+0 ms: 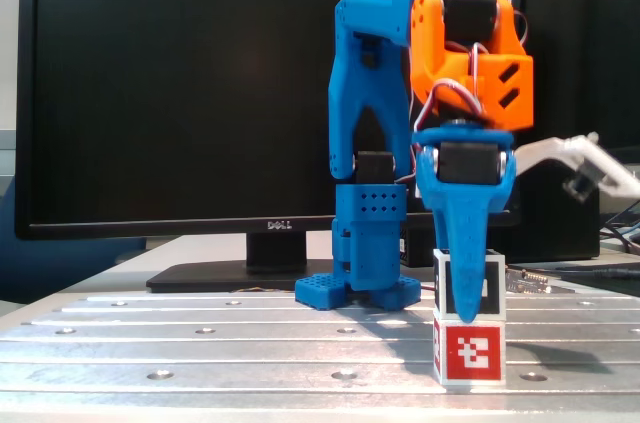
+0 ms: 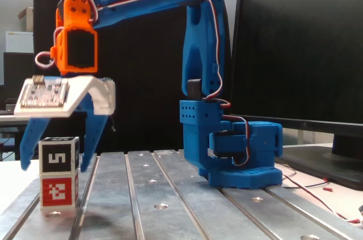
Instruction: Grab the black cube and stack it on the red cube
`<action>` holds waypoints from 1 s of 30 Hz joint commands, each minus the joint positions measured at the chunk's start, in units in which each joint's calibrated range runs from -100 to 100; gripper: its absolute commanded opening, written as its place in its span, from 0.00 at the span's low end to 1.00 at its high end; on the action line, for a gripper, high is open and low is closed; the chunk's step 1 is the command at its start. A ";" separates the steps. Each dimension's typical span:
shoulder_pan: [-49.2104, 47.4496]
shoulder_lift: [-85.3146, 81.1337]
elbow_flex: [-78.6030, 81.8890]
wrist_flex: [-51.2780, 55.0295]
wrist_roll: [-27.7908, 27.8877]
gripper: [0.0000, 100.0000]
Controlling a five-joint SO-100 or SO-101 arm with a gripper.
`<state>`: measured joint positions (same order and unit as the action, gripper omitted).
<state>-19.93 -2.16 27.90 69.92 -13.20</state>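
Black cube [image 2: 58,155] sits stacked on the red cube [image 2: 58,190] on the counter [image 2: 170,206]; blue tool [image 2: 55,163] straddles it, fingers spread apart, not touching.

monitor [image 1: 200,93]: "DELL" | black cube [image 2: 58,154]: "5"

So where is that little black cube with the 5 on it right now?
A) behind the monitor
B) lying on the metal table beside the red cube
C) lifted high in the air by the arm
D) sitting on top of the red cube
D: in both fixed views the black cube rests squarely on the red cube, with the open gripper straddling it.
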 commanded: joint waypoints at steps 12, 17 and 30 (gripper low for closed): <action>0.62 -1.02 -16.18 17.34 0.26 0.30; 2.17 -1.02 -23.42 24.44 0.31 0.30; 8.45 -1.02 -30.11 29.65 5.15 0.30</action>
<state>-12.81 -2.07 -0.09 99.31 -10.10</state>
